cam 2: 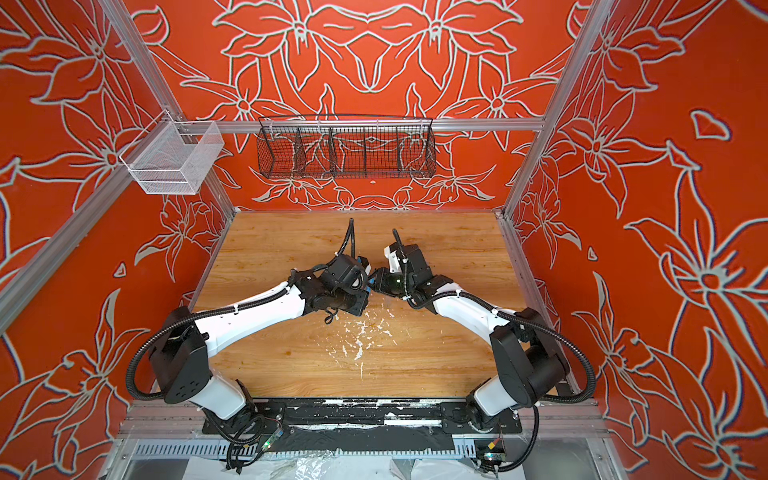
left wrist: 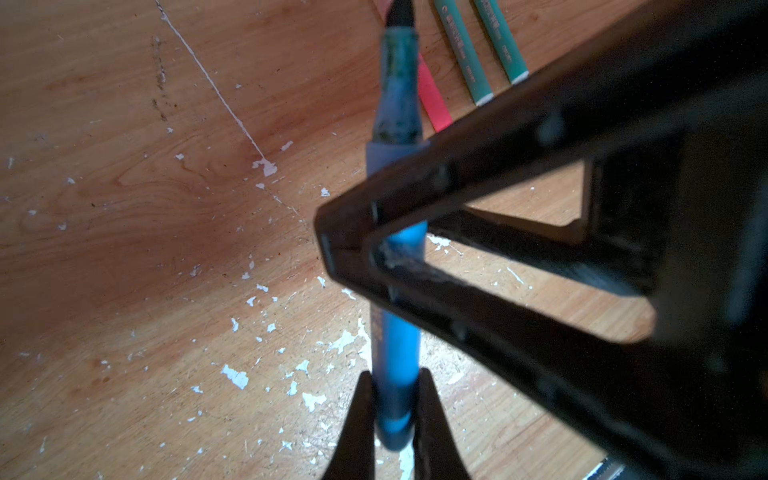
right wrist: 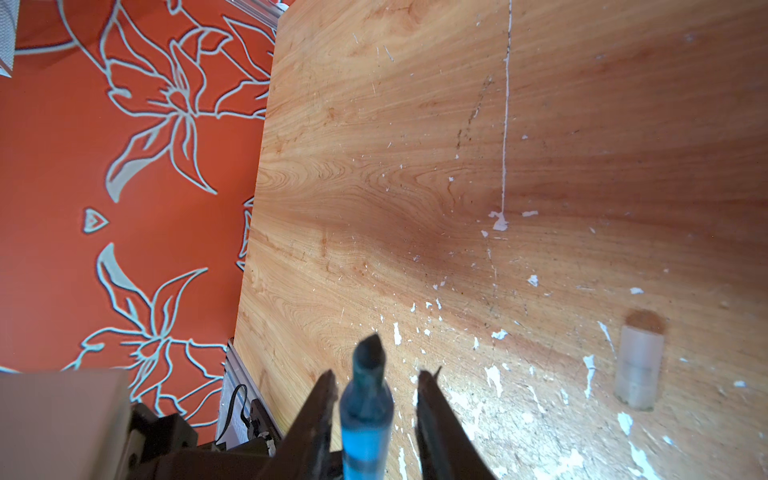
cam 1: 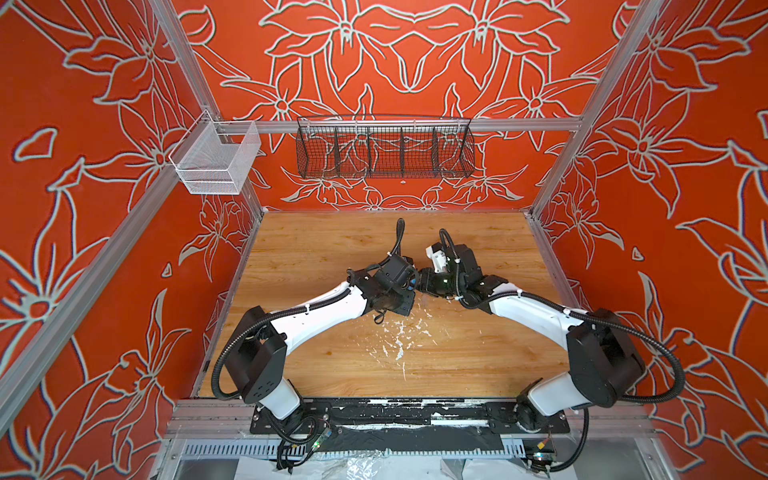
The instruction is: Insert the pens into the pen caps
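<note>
My left gripper (left wrist: 395, 378) is shut on the lower part of a blue pen (left wrist: 399, 345), which is held off the table with its dark tip (right wrist: 368, 349) pointing away. My right gripper (right wrist: 376, 374) stands open around the pen's front part, with a gap on each side. In both top views the two grippers meet over the middle of the table (cam 1: 417, 287) (cam 2: 370, 284), and the pens are hidden there. A red-pink pen (left wrist: 434, 99) and two green pens (left wrist: 461, 50) (left wrist: 500, 41) lie side by side on the table. One translucent pen cap (right wrist: 638, 365) lies on the wood.
White paint flecks (cam 1: 399, 336) are scattered over the wooden table (cam 1: 316, 249) in front of the grippers. A black wire basket (cam 1: 384, 147) hangs on the back rail and a white mesh basket (cam 1: 216, 160) on the left rail. Red patterned walls close in three sides.
</note>
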